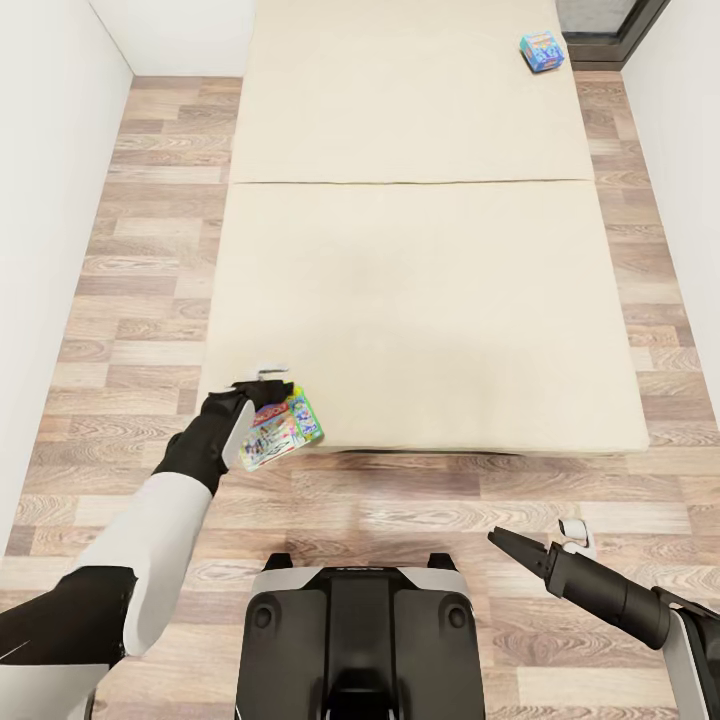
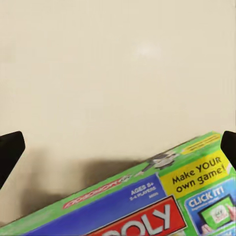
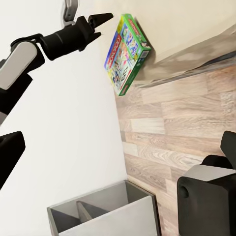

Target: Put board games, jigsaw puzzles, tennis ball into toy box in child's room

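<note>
A green board game (image 1: 284, 429) with red and blue print lies at the near left corner of the cream bed (image 1: 420, 300), tilted and overhanging the edge. My left gripper (image 1: 262, 384) hovers just over the box's far edge. It is open, and the box (image 2: 147, 206) lies below and between its spread fingers. The right wrist view takes in the same box (image 3: 127, 51) and the left gripper (image 3: 98, 20) beside it. A second, blue board game (image 1: 541, 50) rests at the bed's far right corner. My right gripper (image 1: 508, 542) hangs open over the floor, holding nothing.
Wood-plank floor runs around the bed, with white walls (image 1: 40, 200) close on both sides. A grey open container with a divider (image 3: 103, 211) stands by the wall. My own base (image 1: 360, 640) is just in front of the bed's near edge.
</note>
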`<state>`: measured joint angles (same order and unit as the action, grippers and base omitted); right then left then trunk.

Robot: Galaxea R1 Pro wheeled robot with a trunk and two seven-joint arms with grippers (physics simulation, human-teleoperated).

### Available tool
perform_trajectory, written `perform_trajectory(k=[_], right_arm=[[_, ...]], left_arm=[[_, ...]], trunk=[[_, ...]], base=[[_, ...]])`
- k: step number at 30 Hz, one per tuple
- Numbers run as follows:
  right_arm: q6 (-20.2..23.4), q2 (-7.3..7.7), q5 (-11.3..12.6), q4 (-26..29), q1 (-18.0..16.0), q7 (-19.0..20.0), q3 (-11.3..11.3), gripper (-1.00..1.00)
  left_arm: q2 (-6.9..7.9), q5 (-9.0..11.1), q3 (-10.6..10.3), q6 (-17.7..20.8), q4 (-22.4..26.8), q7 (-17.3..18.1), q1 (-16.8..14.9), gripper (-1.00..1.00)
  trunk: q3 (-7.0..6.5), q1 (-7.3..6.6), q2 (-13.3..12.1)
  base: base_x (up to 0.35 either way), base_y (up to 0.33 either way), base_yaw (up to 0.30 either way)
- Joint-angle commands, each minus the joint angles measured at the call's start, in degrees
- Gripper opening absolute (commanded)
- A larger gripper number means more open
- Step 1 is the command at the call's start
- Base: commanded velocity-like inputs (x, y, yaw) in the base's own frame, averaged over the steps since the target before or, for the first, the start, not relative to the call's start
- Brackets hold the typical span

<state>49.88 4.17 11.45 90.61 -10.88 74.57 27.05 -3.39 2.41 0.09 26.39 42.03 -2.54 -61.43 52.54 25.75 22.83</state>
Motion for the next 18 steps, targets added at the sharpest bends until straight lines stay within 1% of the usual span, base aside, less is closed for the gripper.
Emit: perform_trajectory(k=[1,2,7,11,13,14,15,18], right_arm=[[0.4,0.02,0.2,0.0,0.0,0.1,0.0,1.0],[0.4,0.03,0.2,0.0,0.0,0.1,0.0,1.0],[0.4,0.01,0.2,0.0,0.0,0.0,0.0,1.0],[0.4,-0.02,0.2,0.0,0.0,0.0,0.0,1.0],[0.4,-0.01,0.2,0.0,0.0,0.0,0.0,1.0],[0.4,0.0,0.2,0.0,0.0,0.0,0.0,1.0],[0.4,0.0,0.2,0.0,0.0,0.0,0.0,1.0],[0.4,-0.02,0.1,0.0,0.0,-0.1,0.0,1.0]], left_arm=[[0.19,0.3,0.1,0.5,0.3,-0.2,0.0,1.0],[0.57,0.4,0.1,0.8,0.6,-0.2,0.0,1.0],[1.35,0.5,0.2,1.2,1.2,-0.2,0.0,1.0],[2.36,0.7,0.3,1.4,1.4,-0.1,0.0,1.0],[3.13,0.8,0.6,1.6,1.6,-0.1,0.0,1.0],[3.42,0.8,0.8,1.7,1.7,0.0,0.0,1.0],[4.1,0.9,1.4,2.0,2.1,0.0,0.0,1.0],[5.33,1.2,3.0,3.0,2.7,0.1,0.0,1.0]], trunk=[[0.06,0.03,0.1],[0.06,0.03,0.1],[0.06,0.03,0.1],[0.06,0.03,0.1],[0.06,0.03,0.1],[0.06,0.03,0.1],[0.06,0.03,0.1],[0.06,0.03,0.1]], base=[[0.0,0.0,0.0],[0.0,0.0,0.0],[0.0,0.0,0.0],[0.0,0.0,0.0],[0.0,0.0,0.0],[0.0,0.0,0.0],[0.0,0.0,0.0],[0.0,0.0,0.0]])
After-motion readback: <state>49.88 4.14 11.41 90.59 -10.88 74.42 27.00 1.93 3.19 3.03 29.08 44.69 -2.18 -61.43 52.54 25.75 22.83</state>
